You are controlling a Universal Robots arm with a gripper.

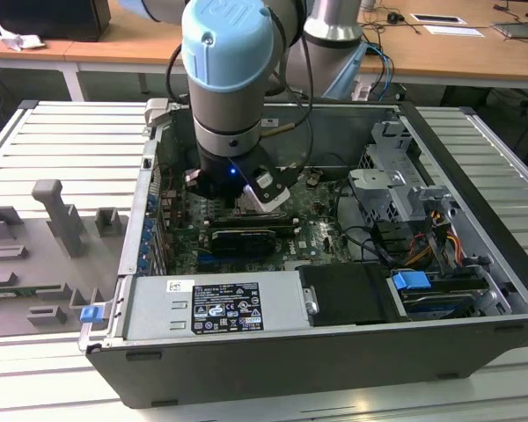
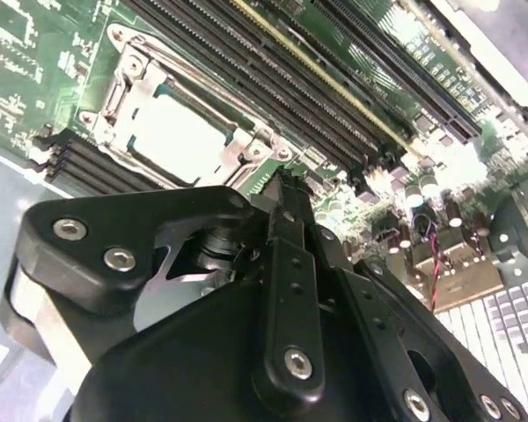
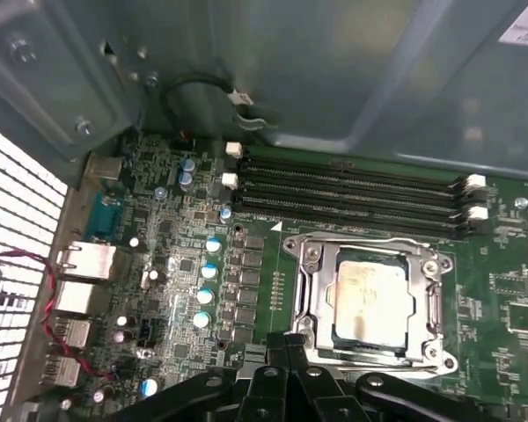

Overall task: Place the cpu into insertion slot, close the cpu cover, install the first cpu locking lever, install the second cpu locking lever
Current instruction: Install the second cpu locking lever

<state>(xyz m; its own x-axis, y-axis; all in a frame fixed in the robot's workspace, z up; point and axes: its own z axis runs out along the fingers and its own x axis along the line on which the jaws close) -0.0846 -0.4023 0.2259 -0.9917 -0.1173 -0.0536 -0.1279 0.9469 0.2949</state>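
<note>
**Tight quarters around the socket**

We see the gripper (image 3: 286, 347) low inside the open computer case (image 1: 475, 132), just beside the insertion slot (image 3: 370, 299), where the cpu (image 3: 367, 290) lies under the closed cpu cover (image 3: 312, 294). On one side of the socket, the long memory slots (image 3: 352, 189) run close, with the case wall rising behind them. In the exterior view, the drive cage (image 1: 396, 176) and loose cables (image 1: 378, 246) crowd that view's right.

The arm (image 1: 233, 79) reaches down at a slight tilt, its gripper (image 3: 286, 347) with jaws closed together.
</note>
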